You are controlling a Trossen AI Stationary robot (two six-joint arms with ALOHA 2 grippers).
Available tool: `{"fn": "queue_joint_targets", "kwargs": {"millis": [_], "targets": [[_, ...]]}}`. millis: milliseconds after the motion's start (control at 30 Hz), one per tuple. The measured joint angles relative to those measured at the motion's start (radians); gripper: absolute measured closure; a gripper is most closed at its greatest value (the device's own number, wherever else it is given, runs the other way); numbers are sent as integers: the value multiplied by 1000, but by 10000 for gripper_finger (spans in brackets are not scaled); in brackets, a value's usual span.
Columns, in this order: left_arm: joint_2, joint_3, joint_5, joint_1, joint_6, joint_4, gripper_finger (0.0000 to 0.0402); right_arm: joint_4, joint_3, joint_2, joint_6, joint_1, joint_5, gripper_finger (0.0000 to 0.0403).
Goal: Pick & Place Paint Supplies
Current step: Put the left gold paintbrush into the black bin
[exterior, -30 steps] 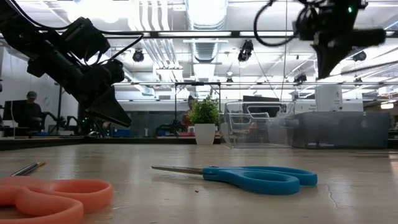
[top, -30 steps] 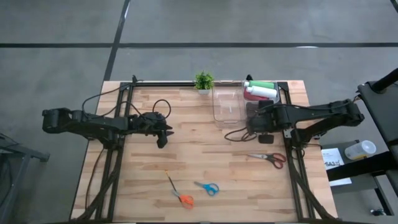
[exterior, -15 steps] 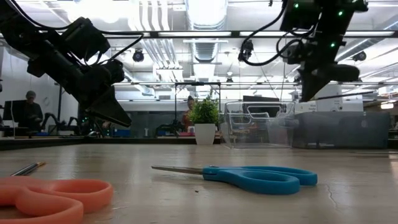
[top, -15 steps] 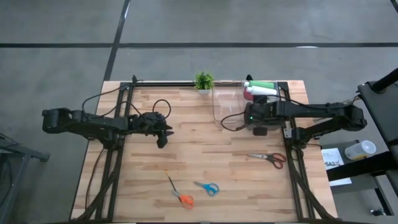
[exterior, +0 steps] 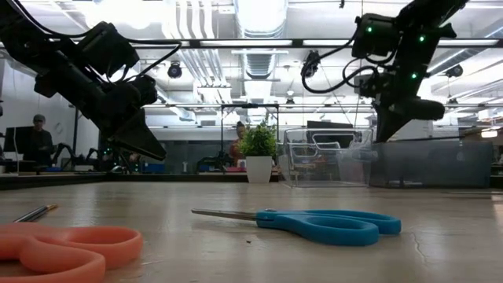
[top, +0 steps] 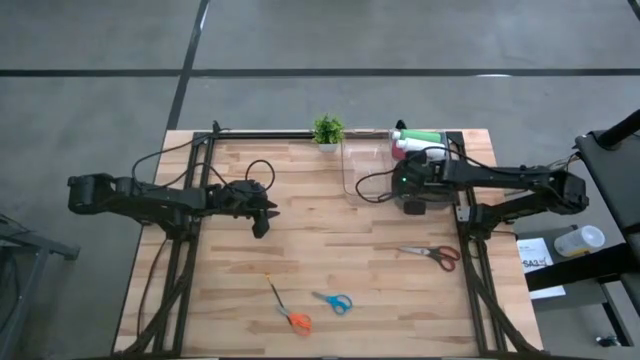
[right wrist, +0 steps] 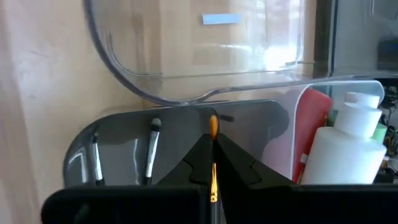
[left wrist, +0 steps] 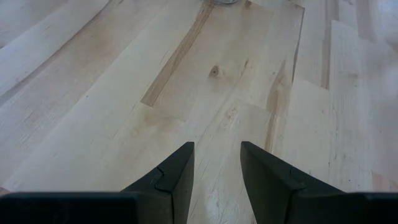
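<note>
My right gripper (top: 413,204) hangs over a grey bin (right wrist: 124,134) at the table's far right, shut on a thin brush with an orange end (right wrist: 213,124). Two brushes (right wrist: 151,149) (right wrist: 96,155) lie inside that bin. To the left of it stands a clear bin (top: 365,168). A white bottle (right wrist: 348,146) and a red bottle (right wrist: 313,118) sit beside the grey bin, and a green bottle (top: 422,136) lies at the far edge. My left gripper (top: 262,216) is open over bare wood at the table's left and holds nothing. My right gripper pinches the thin brush between its two shut fingers, and the shaft (right wrist: 213,180) runs along them. The fingers slant down from the table's right. The orange end sticks out past the fingertips over the grey bin. Whether it touches the bin, I cannot tell.
Red-handled scissors (top: 436,255) lie near my right arm. Blue scissors (top: 333,301) and orange scissors (top: 294,319) lie near the front edge, with a thin stick (top: 272,291) beside them. A small potted plant (top: 327,131) stands at the far edge.
My right gripper has come down toward the grey bin, swinging a little toward the table's far edge, still shut on the brush.
</note>
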Motion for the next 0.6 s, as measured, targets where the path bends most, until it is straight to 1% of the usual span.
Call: {"fn": "queue_joint_targets", "kwargs": {"millis": [133, 300, 600], "targets": [[0, 0, 0, 0, 0, 0, 263, 61, -52, 0, 5, -12, -8, 394], [0, 0, 0, 0, 0, 0, 263, 84, -110, 0, 9, -12, -8, 394], [0, 0, 0, 0, 0, 0, 263, 128, -124, 0, 106, -11, -8, 394]]}}
